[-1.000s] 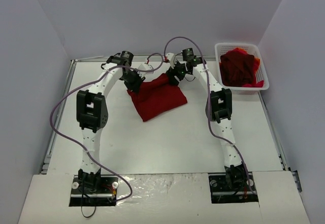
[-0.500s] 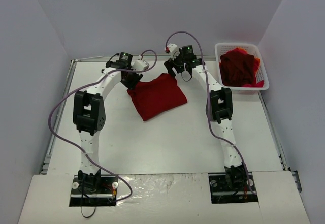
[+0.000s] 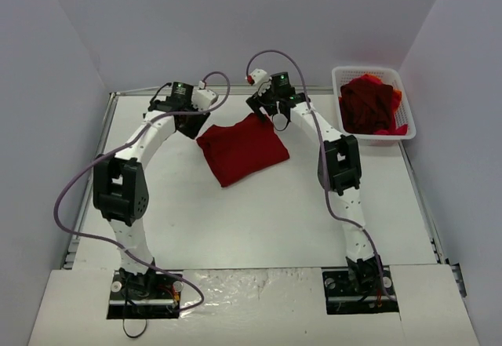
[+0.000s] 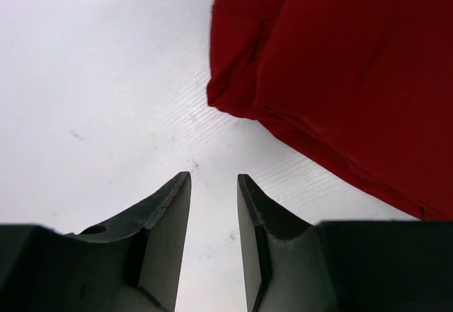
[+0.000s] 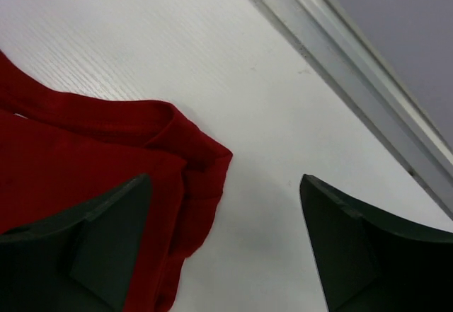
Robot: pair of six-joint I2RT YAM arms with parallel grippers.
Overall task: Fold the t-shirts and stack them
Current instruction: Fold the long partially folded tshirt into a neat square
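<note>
A: How far along is the job?
B: One folded t-shirt (image 3: 241, 148) lies mid-table (image 3: 274, 220), a tilted dark red rectangle. I judge it done. The heaped t-shirts (image 3: 369, 104) sit crumpled in the white mesh basket (image 3: 372, 70), far right. There is no stack yet.
A: And your pincers?
B: My left pincer (image 4: 214, 175) is parted narrowly and empty, just beside the fold's left corner. My right pincer (image 5: 225, 179) is spread wide and empty, at its far corner. The cloth is soft and matte with rolled, layered edges. The table is white and finely ridged.

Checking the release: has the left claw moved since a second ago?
Yes. The left claw has drawn left off the folded t-shirt, away from the basket.
</note>
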